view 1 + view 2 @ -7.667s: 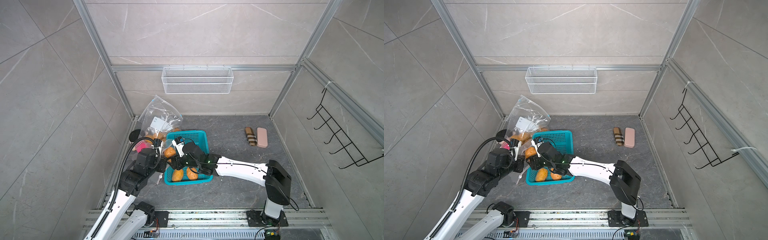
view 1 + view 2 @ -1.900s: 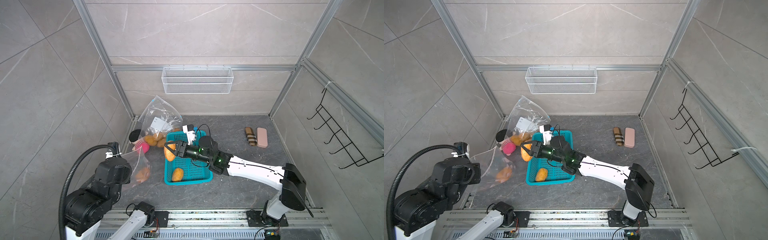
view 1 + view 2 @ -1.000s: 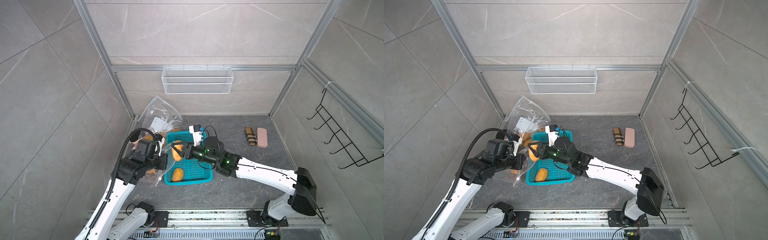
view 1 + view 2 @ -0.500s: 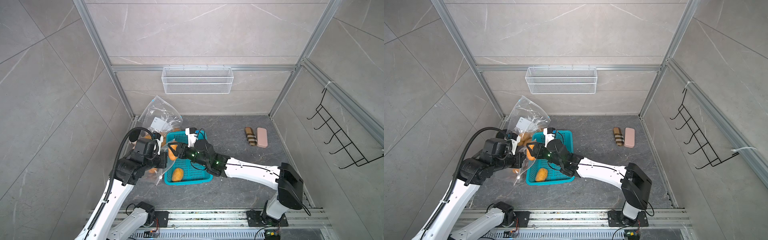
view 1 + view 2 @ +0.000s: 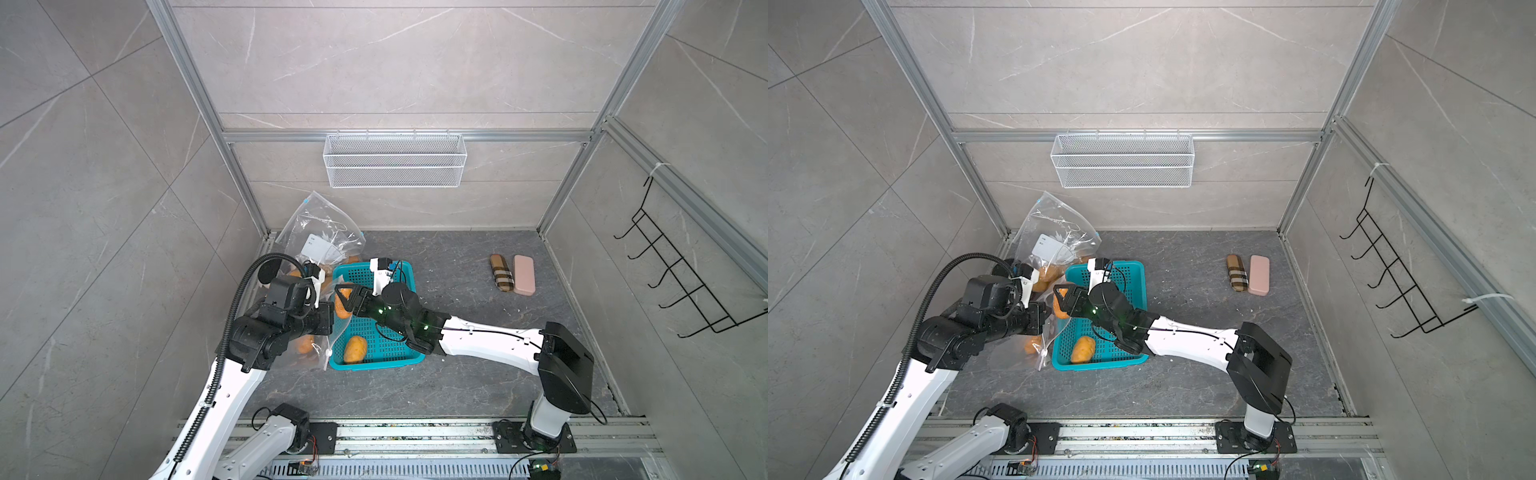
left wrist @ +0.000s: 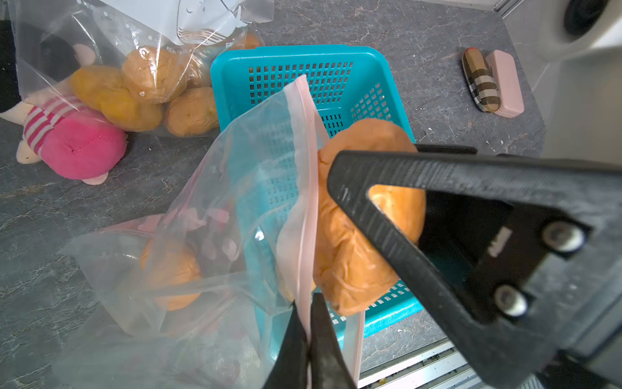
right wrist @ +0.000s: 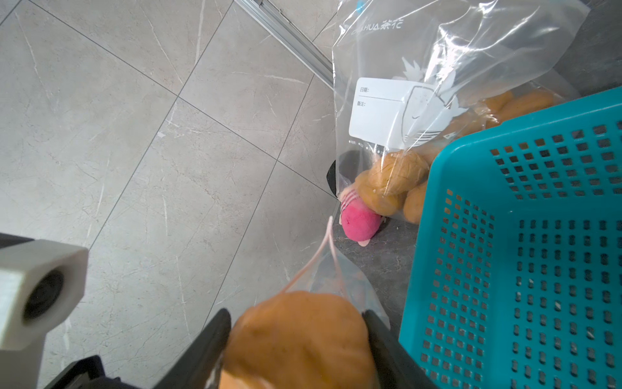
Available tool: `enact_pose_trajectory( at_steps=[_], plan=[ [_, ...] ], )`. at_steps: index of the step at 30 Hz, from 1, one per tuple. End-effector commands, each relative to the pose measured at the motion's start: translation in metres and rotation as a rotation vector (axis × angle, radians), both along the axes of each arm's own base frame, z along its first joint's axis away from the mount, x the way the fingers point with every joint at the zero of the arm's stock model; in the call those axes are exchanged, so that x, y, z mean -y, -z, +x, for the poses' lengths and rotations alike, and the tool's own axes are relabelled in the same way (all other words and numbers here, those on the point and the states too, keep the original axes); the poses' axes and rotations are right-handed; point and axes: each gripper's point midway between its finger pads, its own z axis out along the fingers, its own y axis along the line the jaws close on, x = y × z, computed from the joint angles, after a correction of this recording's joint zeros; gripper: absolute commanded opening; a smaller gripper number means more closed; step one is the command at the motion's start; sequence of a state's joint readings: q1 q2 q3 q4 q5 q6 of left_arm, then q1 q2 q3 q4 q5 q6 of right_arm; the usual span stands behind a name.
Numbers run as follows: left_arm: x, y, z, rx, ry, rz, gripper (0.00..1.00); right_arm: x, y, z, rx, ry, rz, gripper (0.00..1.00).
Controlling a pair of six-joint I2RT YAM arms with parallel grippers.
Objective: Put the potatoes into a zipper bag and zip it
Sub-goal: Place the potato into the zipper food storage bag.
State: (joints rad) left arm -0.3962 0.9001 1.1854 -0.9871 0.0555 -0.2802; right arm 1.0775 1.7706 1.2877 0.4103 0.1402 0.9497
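One potato (image 6: 353,262) sits clamped in the right fingers (image 6: 437,175), just at the mouth of the zipper bag (image 6: 235,188). The left fingers (image 6: 292,347) are pinched together on its pink rim. I'd hold that rim wide and carry the potato well inside before letting go. Another lies in the teal basket (image 5: 374,363).

both top views are bright, sharp and evenly lit from above, with only faint soft shadows; the wide lens splays the posts (image 5: 208,104) toward the edges. white glare streaks the far bag (image 7: 505,43) beyond the right pincer (image 7: 296,318). the potato (image 7: 296,347) in that pincer is blurred, very near the lens. the bag (image 6: 235,202) in the left pincer (image 6: 308,303) looks hazy.
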Motion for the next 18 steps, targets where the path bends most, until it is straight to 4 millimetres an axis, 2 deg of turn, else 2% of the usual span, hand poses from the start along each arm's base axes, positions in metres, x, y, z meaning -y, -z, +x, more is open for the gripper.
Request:
enact_pose_trajectory(
  at_steps=[1, 7, 18],
  plan=[
    [0.001, -0.020, 0.003, 0.053, -0.007, -0.037, 0.00, -0.004, -0.005, 0.002, 0.029, 0.023, 0.010, 0.60],
    [0.001, -0.017, 0.003, 0.048, -0.011, -0.035, 0.00, -0.004, 0.004, 0.000, 0.015, 0.028, -0.015, 0.67],
    [0.001, -0.018, 0.005, 0.051, -0.006, -0.023, 0.00, 0.005, 0.001, -0.003, 0.035, 0.034, -0.049, 0.72]
  ],
)
